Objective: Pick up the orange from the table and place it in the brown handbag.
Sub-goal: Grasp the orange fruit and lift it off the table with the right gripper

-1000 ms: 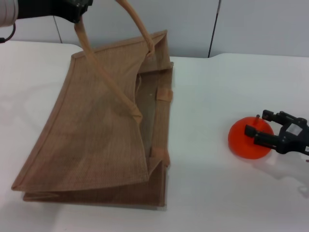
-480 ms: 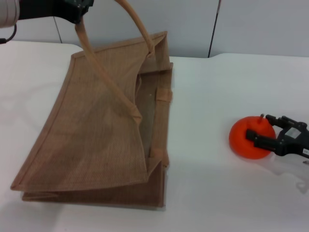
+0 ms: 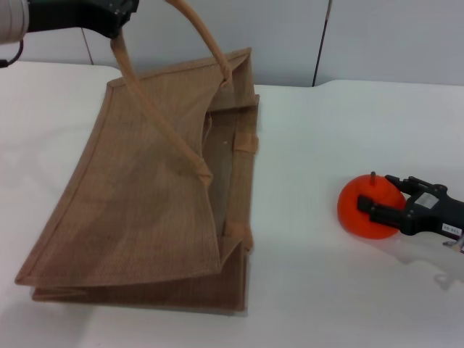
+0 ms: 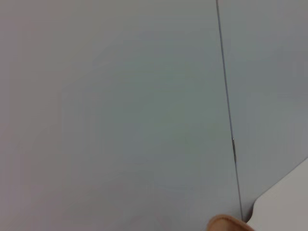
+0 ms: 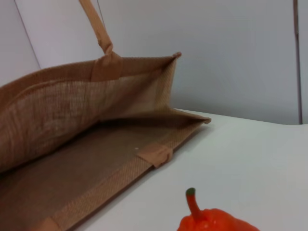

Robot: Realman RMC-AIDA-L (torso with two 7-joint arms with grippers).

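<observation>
Status: pick phase, nothing delivered yet. The orange sits on the table, lower right of the head frame, stem up, well apart from the brown handbag. No sign of lift: the fruit looks to be resting on the surface.

The right gripper is at the orange, coming in from the right edge of the frame. Two black fingers are spread, one lying across the near side of the fruit, the other reaching along its far side by the stem. Jaws bracket the fruit's right half; I can't tell whether the pads are actually pressing the skin. Read it as apart, not clamped. The right wrist view shows only the top of the orange and its stem at the bottom edge, with the bag mouth up and to the left of it.

Bag lies on its side across the left and centre of the head frame, mouth facing right toward the fruit. The left gripper, upper left corner, has the handle running up to it and the upper panel hangs raised, so the mouth gapes; finger state not resolvable. Left wrist view shows just wall and a bit of handle.

Left to do, my estimate: close on the fruit, lift, carry it left to the opening, release inside.
</observation>
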